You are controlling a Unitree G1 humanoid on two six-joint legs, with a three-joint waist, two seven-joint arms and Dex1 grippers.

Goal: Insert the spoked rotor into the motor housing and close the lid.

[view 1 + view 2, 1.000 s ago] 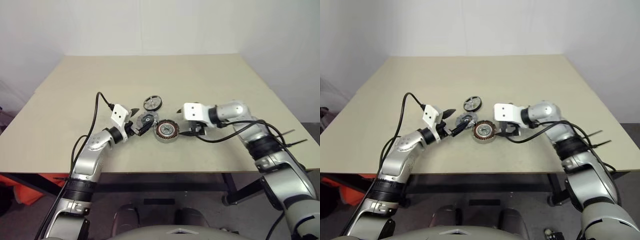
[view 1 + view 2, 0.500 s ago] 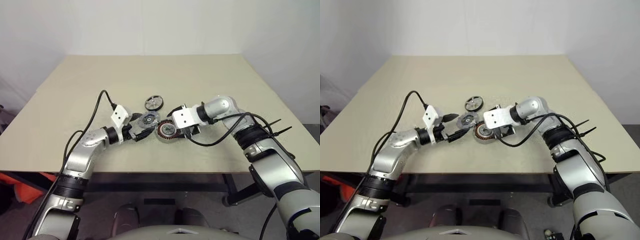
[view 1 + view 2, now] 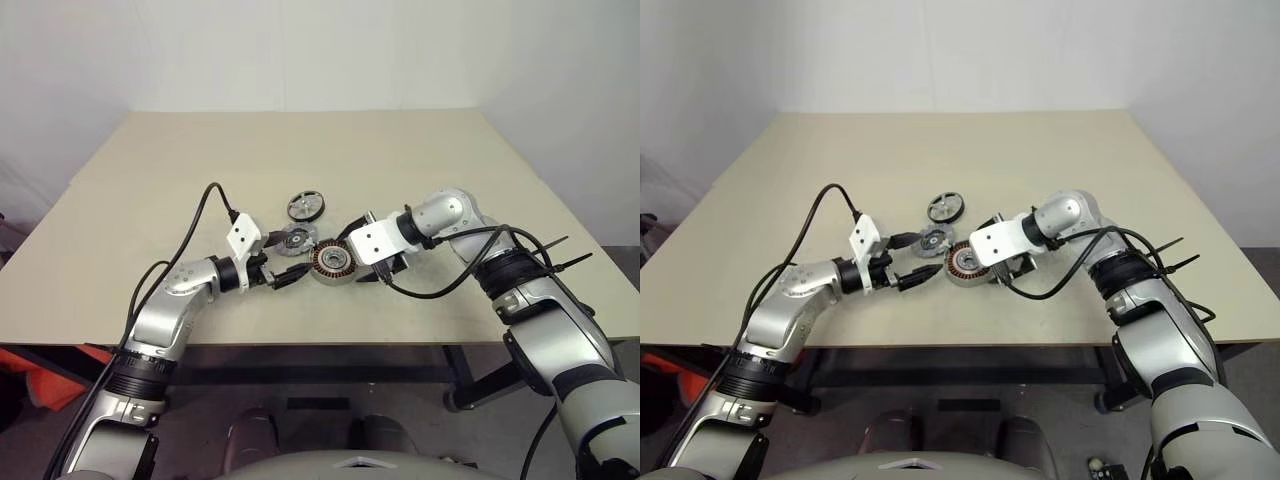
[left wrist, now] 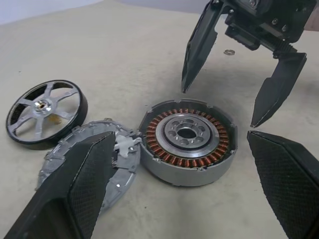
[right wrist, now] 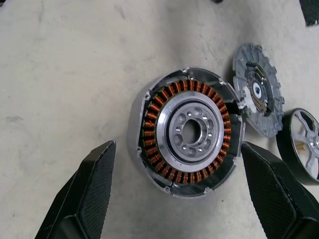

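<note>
motor housing [image 3: 332, 263] sits centre frame on the table [image 3: 420, 170], open side up, copper windings visible. lid [image 3: 296, 238] leans on its upper-left edge, tilted, part hidden behind the left gripper's finger in the left wrist view. spoked rotor [image 3: 306, 206] lies flat just above the lid. left gripper [image 3: 283, 275] and right gripper [image 4: 234, 104] both spread wide, holding nothing, flanking the housing; right fingertips hover over it, contact unclear.
</note>
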